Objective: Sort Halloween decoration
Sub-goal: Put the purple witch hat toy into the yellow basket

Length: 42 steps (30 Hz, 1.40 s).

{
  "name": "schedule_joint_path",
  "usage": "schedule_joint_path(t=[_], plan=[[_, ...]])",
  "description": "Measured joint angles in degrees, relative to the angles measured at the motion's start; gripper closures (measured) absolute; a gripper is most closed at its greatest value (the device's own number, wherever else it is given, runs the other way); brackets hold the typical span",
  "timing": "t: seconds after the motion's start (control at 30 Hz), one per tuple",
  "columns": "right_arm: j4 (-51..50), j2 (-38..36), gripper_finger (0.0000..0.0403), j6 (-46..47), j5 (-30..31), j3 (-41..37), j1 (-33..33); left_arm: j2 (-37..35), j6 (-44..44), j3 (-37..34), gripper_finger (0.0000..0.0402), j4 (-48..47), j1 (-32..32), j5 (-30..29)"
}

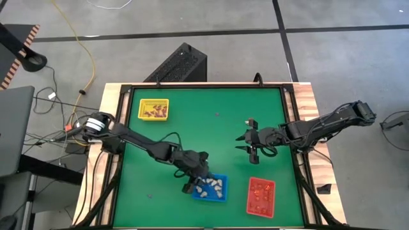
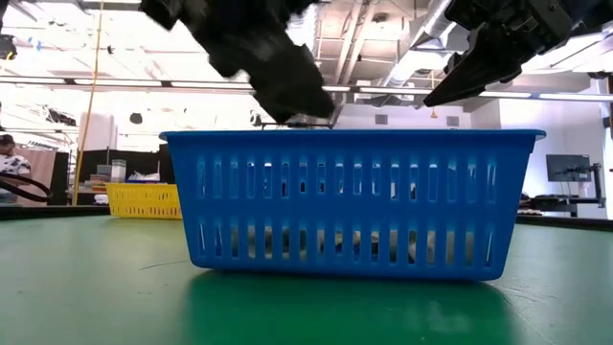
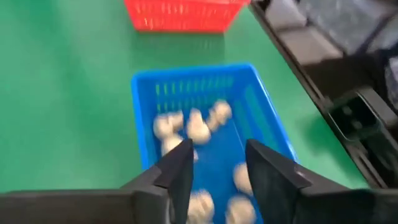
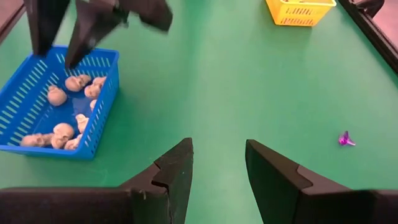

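- While the left gripper (image 1: 193, 183) is hovering over the blue tray (image 1: 220, 197), its fingers are standing apart, holding nothing.
- Right gripper (image 1: 249, 135) is waiting open and empty above the green table (image 1: 192, 121).
- Whitish trinkets (image 4: 62, 130) are lying in the blue tray.
- Two purple trinkets are lying apart on the table.

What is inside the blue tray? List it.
The blue tray holds only whitish-cream skull trinkets, about ten. The left claw hovers open over one end and covers part of the floor, so more may be hidden.
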Motion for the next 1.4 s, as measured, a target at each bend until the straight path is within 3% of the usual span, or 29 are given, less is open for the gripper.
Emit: schedule_joint_path(t=[0.2,0.33,0.43,0.63,0.8,1.1,1.23,1.4], plan=[[0.8,0.0,0.0226,-0.64,0.01,0.02,-0.01,-6.06,-6.58,7.19,0.0252,-27.98,-2.21,1.25],[1.28,-0.01,0.0226,-0.66,0.0,0.02,0.01,-9.48,-16.91,6.21,0.0252,-42.83,-8.76,-3.1],[1.34,-0.01,0.0226,-0.66,0.0,0.02,0.01,-10.25,-23.99,2.96,0.0255,-48.34,-15.36,-6.52],[1.57,-0.02,0.0226,-0.91,0.01,0.02,-0.01,-10.21,-34.23,-3.37,0.0264,-47.31,-27.04,-7.59],[2.81,-0.02,0.0226,-0.97,0.02,0.02,-0.01,-10.21,-39.85,-4.53,0.0269,-47.92,-32.57,-11.32],[4.67,-0.02,0.0226,-0.97,0.0,0.04,-0.01,-10.08,-41.16,-5.09,0.027,-47.86,-36.57,-19.19],[4.64,-0.02,0.0226,-0.97,0.0,0.04,-0.01,-9.73,-42.57,-7.56,0.027,-45.95,-36.83,-17.13],[4.57,-0.02,0.0226,-1.16,0.01,0.04,-0.01,-9.68,-44.08,-12.42,0.027,-35.48,-37.04,-16.34]])
